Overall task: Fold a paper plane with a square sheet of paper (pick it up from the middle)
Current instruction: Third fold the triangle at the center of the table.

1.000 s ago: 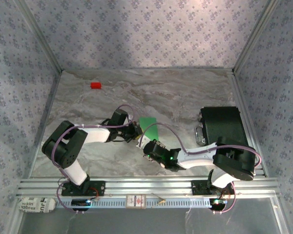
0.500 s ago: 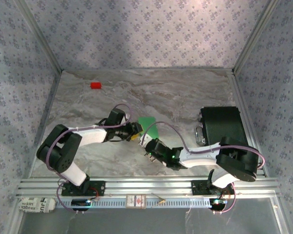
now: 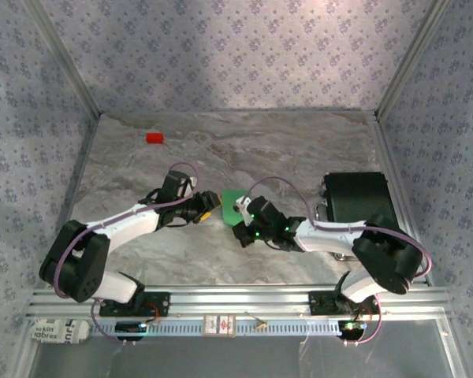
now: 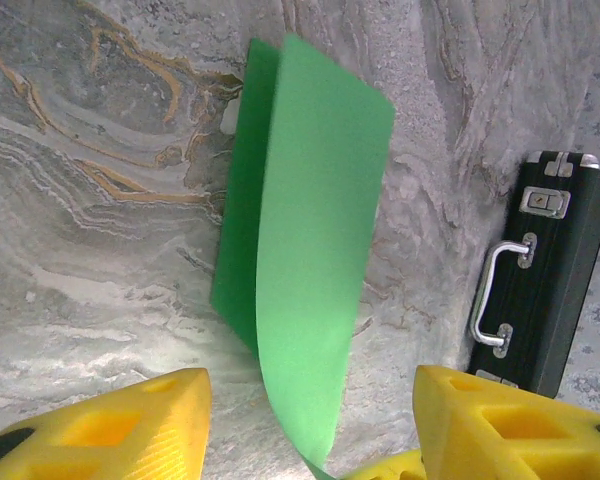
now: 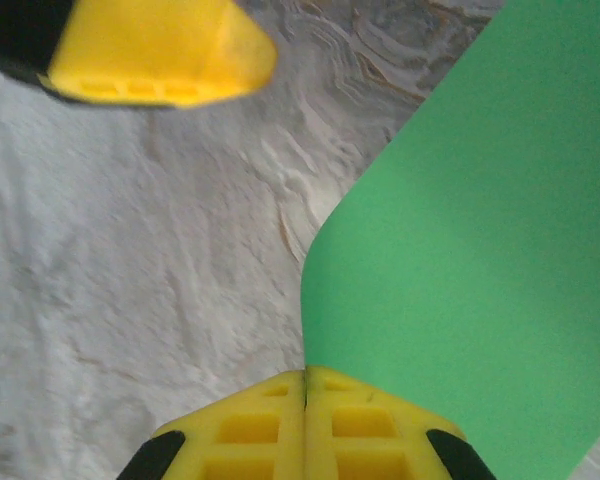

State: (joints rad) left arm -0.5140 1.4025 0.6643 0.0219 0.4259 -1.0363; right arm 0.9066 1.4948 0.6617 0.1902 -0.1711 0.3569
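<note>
Your right gripper (image 5: pixel 306 385) pinches the square sheet of paper (image 5: pixel 480 230) at the middle of the marbled tabletop (image 3: pixel 299 150); your left gripper (image 4: pixel 310 420) gapes wide just beside it. Your left wrist view shows the sheet doubled over; overhead, it is a small green patch. A black case (image 3: pixel 359 206) sits at the right edge, a red block (image 3: pixel 154 138) near the far-left corner, floral-papered walls (image 3: pixel 236 55) around.

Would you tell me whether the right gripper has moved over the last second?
Yes. The right gripper, shut on the green paper, has moved away from the near rail, level now with the handle of the black case.
</note>
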